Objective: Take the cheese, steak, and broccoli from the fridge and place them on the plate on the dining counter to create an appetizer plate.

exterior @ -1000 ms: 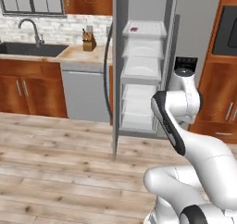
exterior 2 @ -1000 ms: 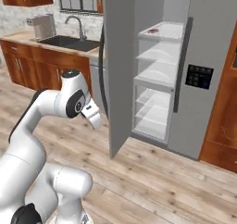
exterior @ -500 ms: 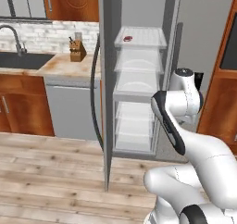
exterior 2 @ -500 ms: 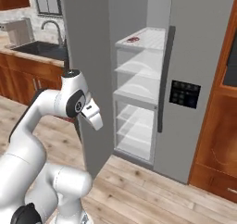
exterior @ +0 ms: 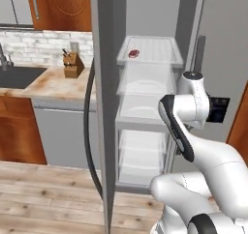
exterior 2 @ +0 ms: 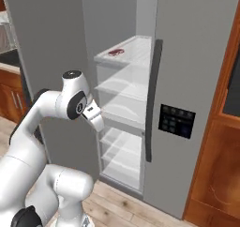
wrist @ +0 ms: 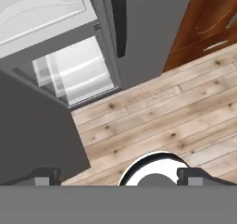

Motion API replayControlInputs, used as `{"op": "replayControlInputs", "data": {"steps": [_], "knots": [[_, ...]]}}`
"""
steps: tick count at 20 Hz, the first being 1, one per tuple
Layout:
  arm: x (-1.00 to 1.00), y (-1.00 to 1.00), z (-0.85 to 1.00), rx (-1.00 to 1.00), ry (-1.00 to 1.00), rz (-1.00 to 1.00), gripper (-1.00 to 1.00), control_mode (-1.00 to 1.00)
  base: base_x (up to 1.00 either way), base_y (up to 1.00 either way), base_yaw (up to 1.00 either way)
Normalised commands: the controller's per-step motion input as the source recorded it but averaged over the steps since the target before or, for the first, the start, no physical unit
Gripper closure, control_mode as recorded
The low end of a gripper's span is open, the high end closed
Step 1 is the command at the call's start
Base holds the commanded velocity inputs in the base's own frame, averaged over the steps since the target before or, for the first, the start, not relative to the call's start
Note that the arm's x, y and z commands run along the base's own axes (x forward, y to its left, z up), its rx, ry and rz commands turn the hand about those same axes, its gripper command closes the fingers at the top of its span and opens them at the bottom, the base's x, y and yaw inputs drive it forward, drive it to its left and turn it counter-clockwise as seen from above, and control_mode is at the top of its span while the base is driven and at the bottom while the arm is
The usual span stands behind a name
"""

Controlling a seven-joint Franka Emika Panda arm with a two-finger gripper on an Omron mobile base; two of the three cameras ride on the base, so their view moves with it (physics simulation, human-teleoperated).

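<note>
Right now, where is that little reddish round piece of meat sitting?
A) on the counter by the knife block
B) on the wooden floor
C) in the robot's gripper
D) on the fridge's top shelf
D: the steak lies on the top clear shelf inside the open fridge, well above the arm and apart from the gripper, whose fingers stand open over the floor.

The fridge (exterior: 145, 107) stands with its left door swung open, showing a white interior with clear shelves stacked one above another. On the top shelf (exterior: 155, 54) lies the steak (exterior: 133, 53), a small reddish round piece, towards the shelf's left front; from the right base view the steak (exterior 2: 116, 52) sits near the shelf's front edge. The lower shelves (exterior 2: 123, 111) and drawers look bare. To the fridge's left a worktop (exterior: 53, 83) carries a wooden knife block (exterior: 72, 64). The floor (wrist: 176, 121) is pale wooden planks.
</note>
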Motion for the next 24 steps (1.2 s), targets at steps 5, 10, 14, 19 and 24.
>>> {"op": "replayControlInputs", "data": {"steps": [5, 10, 14, 19, 24], "knots": [[0.00, 0.00, 0.00, 0.00, 0.00, 0.00, -1.00, 1.00, 0.97, 0.03, 0.00], [0.00, 0.00, 0.00, 0.00, 0.00, 0.00, -1.00, 1.00, 0.62, 0.35, 0.00], [0.00, 0.00, 0.00, 0.00, 0.00, 0.00, -1.00, 1.00, 0.24, 0.38, 0.00], [0.00, -0.05, 0.69, 0.00, -0.07, 0.02, -1.00, -1.00, 0.00, 0.00, 0.00], [-0.03, -0.01, 1.00, 0.00, -0.34, 0.18, -1.00, -1.00, 0.00, 0.00, 0.00]]}}
